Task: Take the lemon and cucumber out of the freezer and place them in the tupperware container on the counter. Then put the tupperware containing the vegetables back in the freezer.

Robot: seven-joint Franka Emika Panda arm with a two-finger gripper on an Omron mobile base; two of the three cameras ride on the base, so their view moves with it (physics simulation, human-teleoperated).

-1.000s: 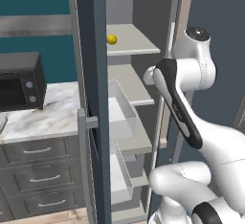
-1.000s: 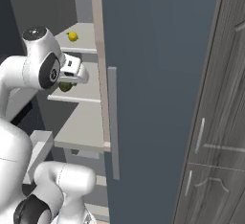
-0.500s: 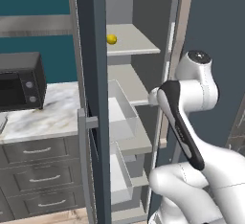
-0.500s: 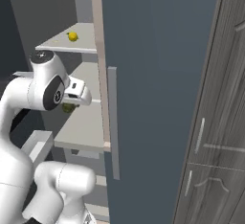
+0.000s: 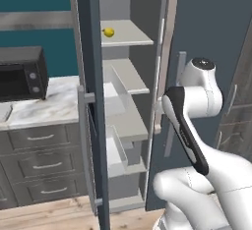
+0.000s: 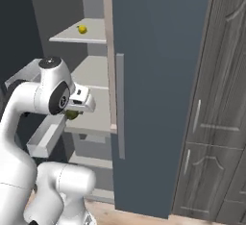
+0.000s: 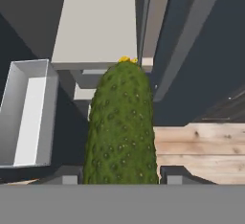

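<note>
While my wrist sat up level with the freezer's (image 5: 162, 8) second shelf a second ago, it now hangs lower, in front of the shelf beneath, just outside the open cabinet. My gripper (image 7: 119, 179) is closed partway on the cucumber (image 7: 121, 127), which fills the gap between my two fingertips in the hand view; its knobbly green body runs away from me and ends in a small yellow tip. In the right base view a bit of that green (image 6: 72, 115) peeks out under my white hand, where it also showed half a second ago, so the hold has not changed as I came down.

The lemon (image 5: 109, 32) lies on the upper shelf of the freezer, well above my hand, exactly where it lay in the earlier pictures. A clear bin is fixed to the inside of the freezer's open door, below and to one side of the cucumber. The counter (image 5: 42, 103) stands to the left of the freezer's open door, with the black microwave (image 5: 22, 73) on it, both unmoved.
</note>
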